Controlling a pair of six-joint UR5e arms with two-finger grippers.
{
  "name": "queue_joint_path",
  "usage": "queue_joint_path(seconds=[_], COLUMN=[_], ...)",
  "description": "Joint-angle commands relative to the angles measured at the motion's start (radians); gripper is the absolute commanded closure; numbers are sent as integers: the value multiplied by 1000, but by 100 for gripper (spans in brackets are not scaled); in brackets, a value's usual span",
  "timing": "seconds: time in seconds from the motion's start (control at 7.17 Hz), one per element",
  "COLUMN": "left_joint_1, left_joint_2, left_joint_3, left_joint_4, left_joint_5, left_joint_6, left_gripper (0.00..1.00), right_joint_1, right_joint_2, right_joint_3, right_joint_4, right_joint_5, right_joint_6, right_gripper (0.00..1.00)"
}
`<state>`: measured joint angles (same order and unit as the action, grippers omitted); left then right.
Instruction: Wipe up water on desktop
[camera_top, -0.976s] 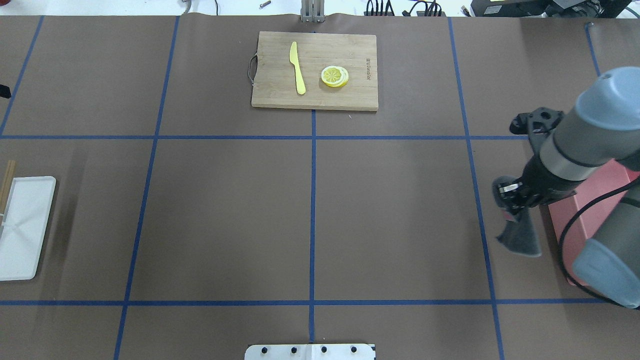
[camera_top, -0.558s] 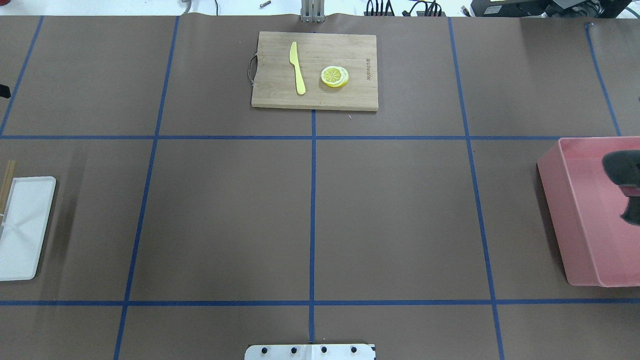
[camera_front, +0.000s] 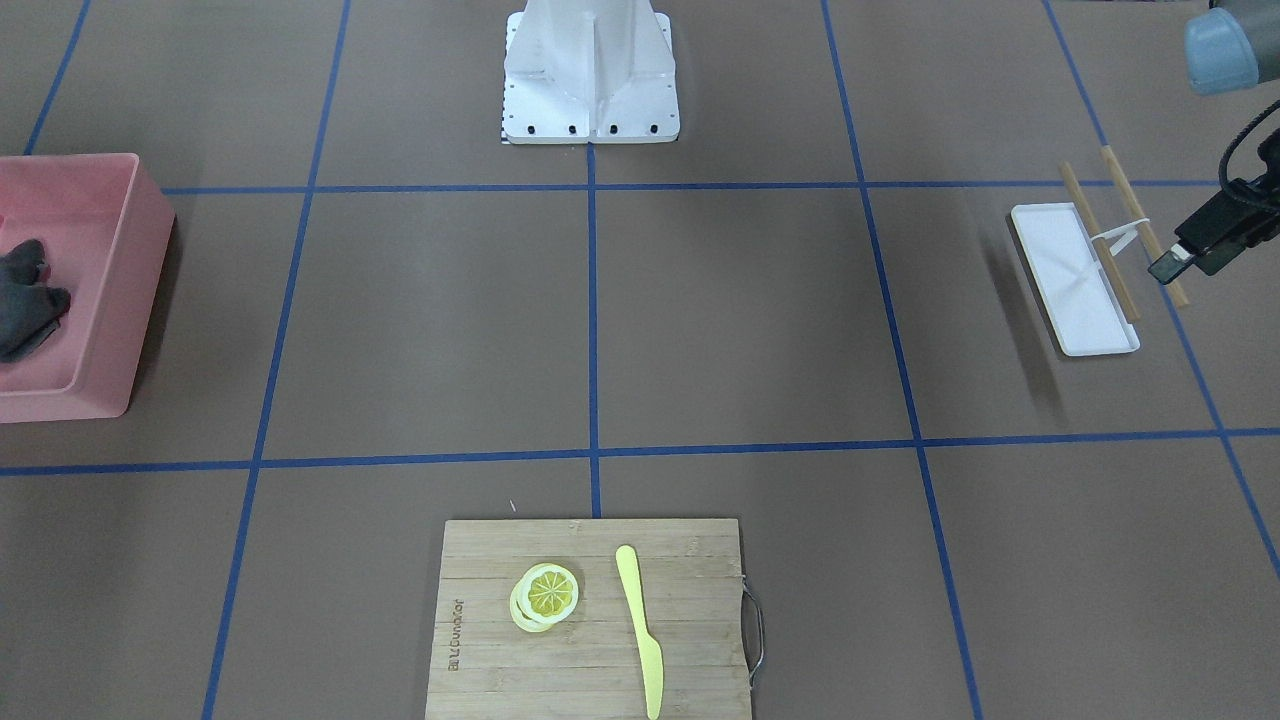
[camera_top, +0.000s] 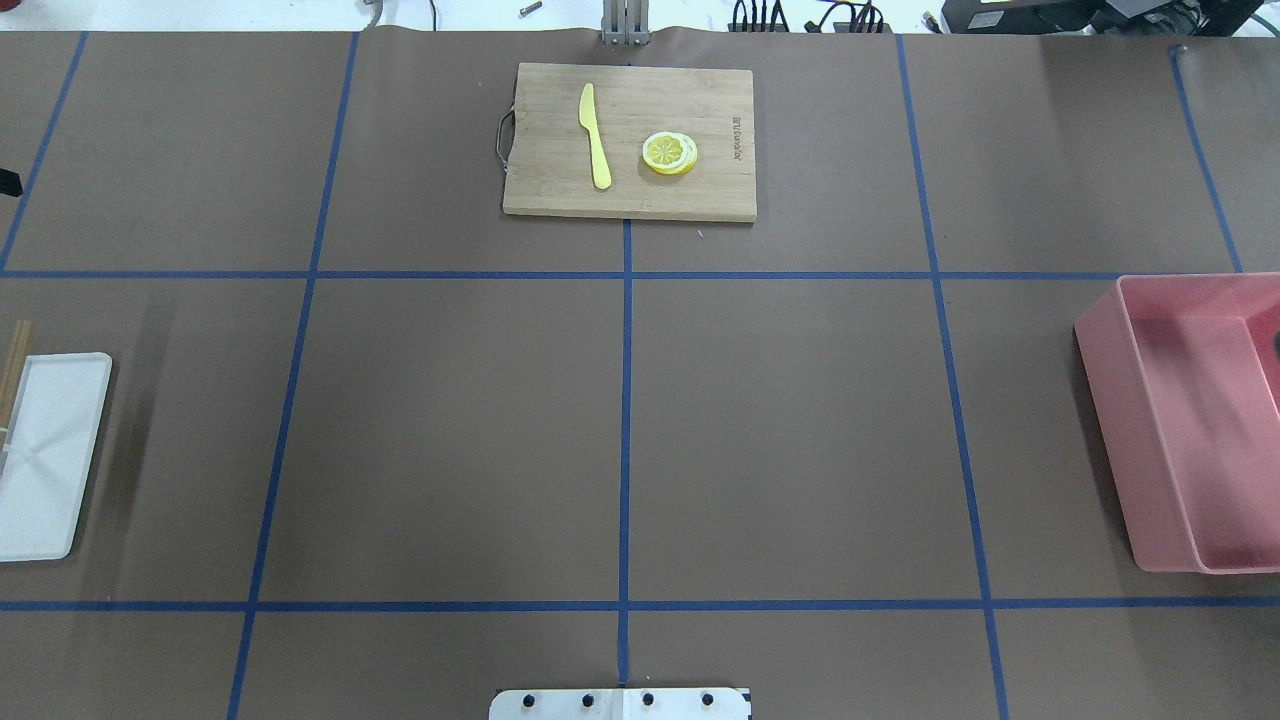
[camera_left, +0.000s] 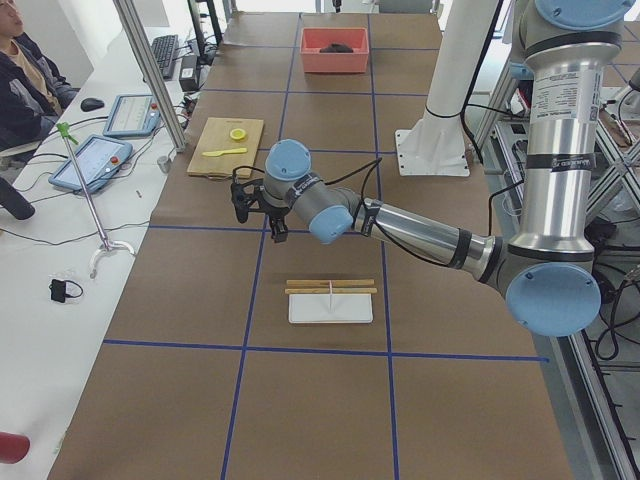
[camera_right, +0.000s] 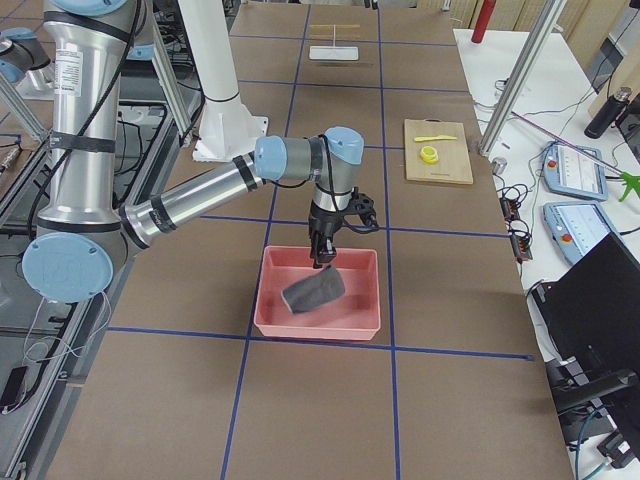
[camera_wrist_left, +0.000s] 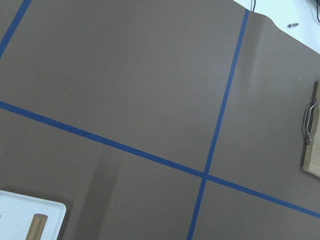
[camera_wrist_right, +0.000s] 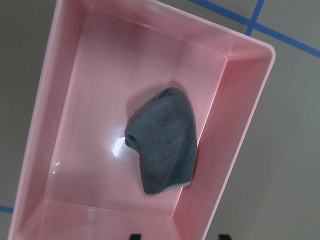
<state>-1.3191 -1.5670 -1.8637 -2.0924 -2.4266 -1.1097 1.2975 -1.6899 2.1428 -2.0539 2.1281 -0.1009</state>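
The desktop (camera_top: 780, 430) is a flat brown surface with a grid of blue tape lines; I see no water on it. A grey cloth (camera_wrist_right: 165, 140) lies crumpled inside a pink bin (camera_wrist_right: 75, 100) at the table's right end. My right gripper (camera_right: 322, 258) hovers well above the cloth (camera_right: 313, 290). In the right wrist view its fingertips (camera_wrist_right: 135, 236) stand apart at the bottom edge with nothing between them. My left gripper (camera_left: 277, 232) hangs over the table's left part, beyond the white tray (camera_left: 330, 308). It is open.
A bamboo cutting board (camera_top: 560, 190) with a yellow knife (camera_top: 596, 135) and lemon slices (camera_top: 669, 153) lies at the far middle. A white tray (camera_top: 50, 450) with chopsticks (camera_front: 1095, 235) sits at the left edge. The pink bin (camera_top: 1110, 400) stands at the right edge.
My right gripper carried the grey cloth rightward from beside the pink bin to over it, then out of the overhead view. The cloth now lies in the bin, let go.
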Motion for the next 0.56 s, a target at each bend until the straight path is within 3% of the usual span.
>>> queue_joint_path(seconds=[0.0,0.42], left_joint_1=[-2,-3], left_joint_2=[8,15], left_joint_3=[-5,3], left_joint_4=[0,0], left_joint_5=[0,3], left_joint_6=[1,66], left_gripper=[2,3], right_joint_1=[2,23], right_joint_2=[-5,-2], right_joint_3=[-15,-15], right_joint_4=[0,1], right_joint_5=[25,42], right_joint_6=[-3,-3], right_gripper=[0,0])
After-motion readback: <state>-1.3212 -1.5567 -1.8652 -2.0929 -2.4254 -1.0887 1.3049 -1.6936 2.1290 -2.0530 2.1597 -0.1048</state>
